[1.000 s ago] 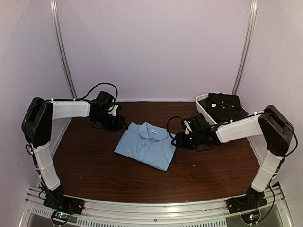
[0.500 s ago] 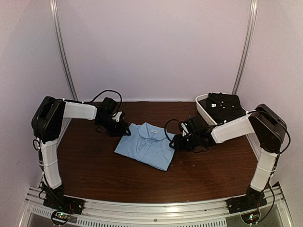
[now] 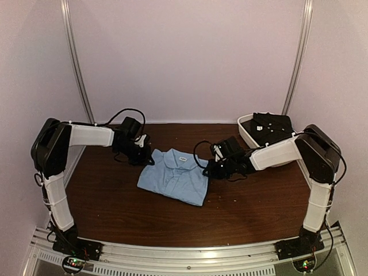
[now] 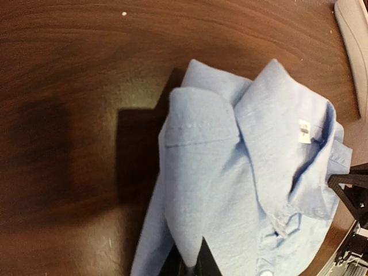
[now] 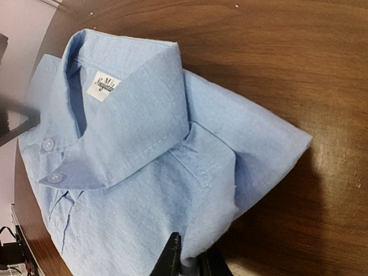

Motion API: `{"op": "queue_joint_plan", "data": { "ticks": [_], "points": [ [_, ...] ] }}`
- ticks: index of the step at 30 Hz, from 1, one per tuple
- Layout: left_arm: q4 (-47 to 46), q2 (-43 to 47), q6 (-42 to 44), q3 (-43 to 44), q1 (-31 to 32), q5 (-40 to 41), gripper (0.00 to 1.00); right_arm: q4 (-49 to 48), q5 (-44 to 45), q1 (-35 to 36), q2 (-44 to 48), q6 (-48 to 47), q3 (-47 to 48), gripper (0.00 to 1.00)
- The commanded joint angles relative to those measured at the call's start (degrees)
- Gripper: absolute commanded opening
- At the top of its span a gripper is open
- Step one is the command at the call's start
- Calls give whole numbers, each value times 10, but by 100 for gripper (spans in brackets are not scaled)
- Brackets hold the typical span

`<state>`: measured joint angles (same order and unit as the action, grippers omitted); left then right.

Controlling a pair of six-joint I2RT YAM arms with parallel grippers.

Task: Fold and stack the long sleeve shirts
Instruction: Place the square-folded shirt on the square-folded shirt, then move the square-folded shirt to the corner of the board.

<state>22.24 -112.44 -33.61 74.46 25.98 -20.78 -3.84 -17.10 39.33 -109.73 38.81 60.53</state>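
Right claw (image 5: 192, 256) pinches a shoulder of the folded blue shirt (image 3: 175, 183); left claw (image 4: 192, 262), can't tell. Folding looks done; stacking remains, with a dark garment (image 3: 270, 125) in the tub (image 3: 246, 134).

Lt-blue collared shirt (image 3: 174, 175) — folded to a rectangle, flat at table (image 3: 115, 195) ctr, collar toward far edge, front up.

Dark brown wooden table (image 3: 115, 213) inside a small booth — plain pale lilac walls (image 3: 184, 57) on three sides, a slim metal pole (image 3: 77, 63) near each rear corner. A silver slotted rail (image 3: 190, 253) edges the table's near side; soft, even light.
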Motion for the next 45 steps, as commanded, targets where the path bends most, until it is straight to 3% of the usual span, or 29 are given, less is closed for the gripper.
{"op": "queue_joint_plan", "data": {
  "ticks": [1, 5, 11, 14, 18, 21, 28, 35, 45],
  "points": [
    [-13, 91, -36, -37, 7, 44, 3, 2, -7, 9, -4, -13, 32, 11],
    [-1, 125, -42, -84, 5, 96, 0, 10, -9, 12, -13, -17, 49, 11],
    [-12, 129, -33, -139, -13, 110, 1, 14, -17, 19, -25, -21, 64, 17],
    [-17, 109, -21, -136, -15, 113, 18, 20, -14, 22, -26, -24, 68, 23],
    [-8, 93, -16, -120, -15, 129, 32, 32, 1, 22, -13, -31, 65, 28],
    [14, 92, -12, -107, -17, 167, 37, 47, 19, 22, 2, -39, 57, 31],
    [35, 104, -3, -105, -57, 196, 38, 66, 41, 22, 17, -52, 46, 31],
    [50, 113, 7, -80, -58, 199, 38, 73, 46, 22, 21, -57, 52, 31],
    [36, 130, 9, -98, -58, 145, 42, 83, 47, 22, 39, -61, 53, 31]
  ]
}}
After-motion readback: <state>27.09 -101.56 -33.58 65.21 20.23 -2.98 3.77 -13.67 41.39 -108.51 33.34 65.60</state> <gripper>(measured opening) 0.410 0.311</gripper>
